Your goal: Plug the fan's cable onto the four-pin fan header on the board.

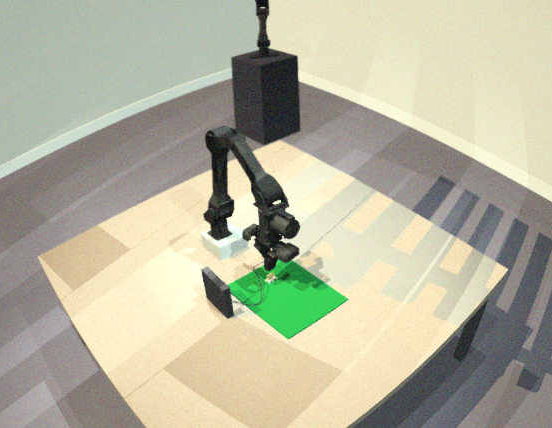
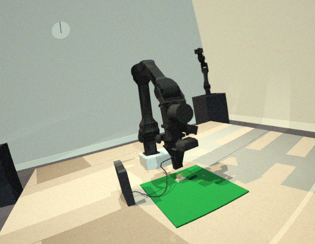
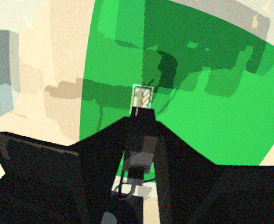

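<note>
Plug (image 3: 140,144) sits clamped between the dark fingers of the gripper (image 2: 177,165), held in the air directly above the fan header (image 2: 180,177), not yet touching its upright pins. One header stands on the green board (image 2: 200,196), close to the board's far corner, the one nearest the arm's white base (image 2: 153,160). One black cable (image 2: 163,182) hangs in a loop from the plug, crosses the board's left edge and runs to the single fan (image 2: 124,183), which stands on edge on the desk (image 1: 141,310) just beside the board's left corner. Bare green surface stretches from the header toward the near and right edges of the board. Wide desk surface lies beyond the board toward the near and right desk edges; the one arm rises from the far-left part.
</note>
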`<state>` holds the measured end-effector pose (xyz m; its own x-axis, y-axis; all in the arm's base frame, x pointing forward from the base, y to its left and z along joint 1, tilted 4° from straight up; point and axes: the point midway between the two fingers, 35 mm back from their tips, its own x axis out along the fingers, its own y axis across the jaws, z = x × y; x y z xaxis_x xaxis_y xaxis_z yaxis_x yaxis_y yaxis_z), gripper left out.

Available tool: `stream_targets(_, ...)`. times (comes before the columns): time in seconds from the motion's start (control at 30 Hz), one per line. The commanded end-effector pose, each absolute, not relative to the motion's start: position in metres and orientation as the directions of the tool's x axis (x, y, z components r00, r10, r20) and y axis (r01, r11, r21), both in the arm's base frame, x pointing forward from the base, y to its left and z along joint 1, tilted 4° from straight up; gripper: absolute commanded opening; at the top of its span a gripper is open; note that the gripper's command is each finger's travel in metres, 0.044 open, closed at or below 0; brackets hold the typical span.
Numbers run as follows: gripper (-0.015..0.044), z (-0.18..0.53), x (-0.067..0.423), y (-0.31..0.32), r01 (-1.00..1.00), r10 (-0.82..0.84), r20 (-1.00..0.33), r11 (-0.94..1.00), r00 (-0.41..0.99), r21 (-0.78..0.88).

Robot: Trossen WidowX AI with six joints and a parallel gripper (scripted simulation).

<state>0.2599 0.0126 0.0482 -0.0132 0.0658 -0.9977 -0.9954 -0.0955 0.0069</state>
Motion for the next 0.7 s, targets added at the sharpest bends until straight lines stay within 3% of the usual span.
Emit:
stream_targets(0.0,0.0,0.049,0.259,0.013,-0.996,0.062,-0.998,-0.092,-0.016,0.01)
stream_targets(0.67,0.0,0.027,0.257,0.017,-0.995,0.063,-0.998,-0.098,-0.016,0.01)
